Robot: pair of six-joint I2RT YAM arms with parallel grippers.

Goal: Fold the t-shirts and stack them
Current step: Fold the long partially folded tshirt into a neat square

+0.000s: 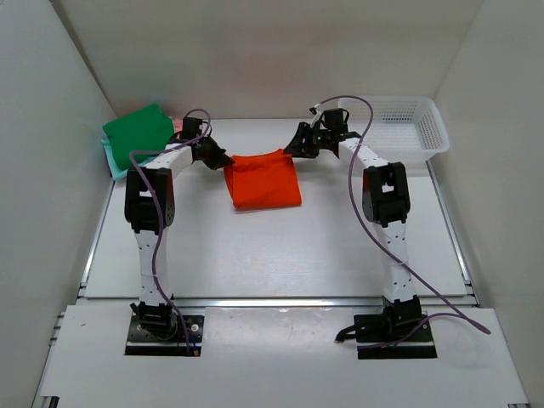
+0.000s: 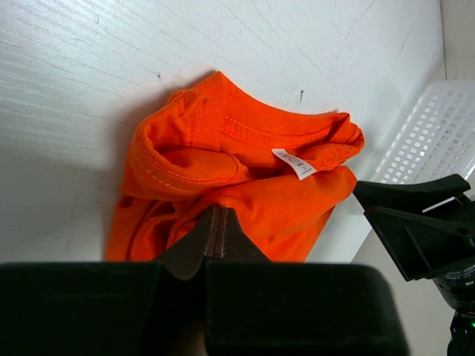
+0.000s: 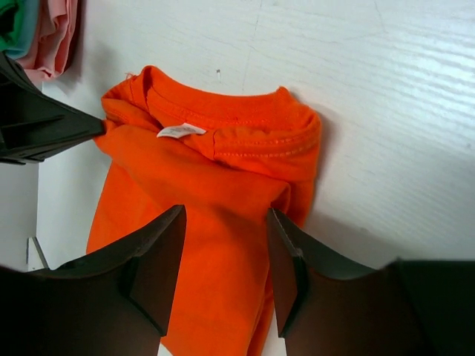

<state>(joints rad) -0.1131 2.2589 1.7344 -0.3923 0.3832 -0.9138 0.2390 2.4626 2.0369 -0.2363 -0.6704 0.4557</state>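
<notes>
The orange t-shirt [image 1: 263, 178] lies partly folded at mid-table, its collar and label toward the far side; it also shows in the left wrist view [image 2: 245, 178] and the right wrist view [image 3: 215, 185]. My left gripper [image 1: 223, 160] is at its far left corner, jaws shut [image 2: 214, 219] with the tip pinching a ridge of orange cloth. My right gripper [image 1: 293, 150] is at the far right corner, open [image 3: 226, 252], its fingers straddling the cloth without gripping. A folded green t-shirt [image 1: 140, 132] tops a stack at the far left, with a teal [image 1: 113, 158] and a pink [image 1: 177, 126] edge showing.
A white mesh basket [image 1: 399, 127] stands at the far right, close behind my right arm, and shows in the left wrist view [image 2: 438, 141]. The stack's pink edge [image 3: 59, 37] is close to my left gripper [image 3: 44, 126]. White walls enclose the table on three sides.
</notes>
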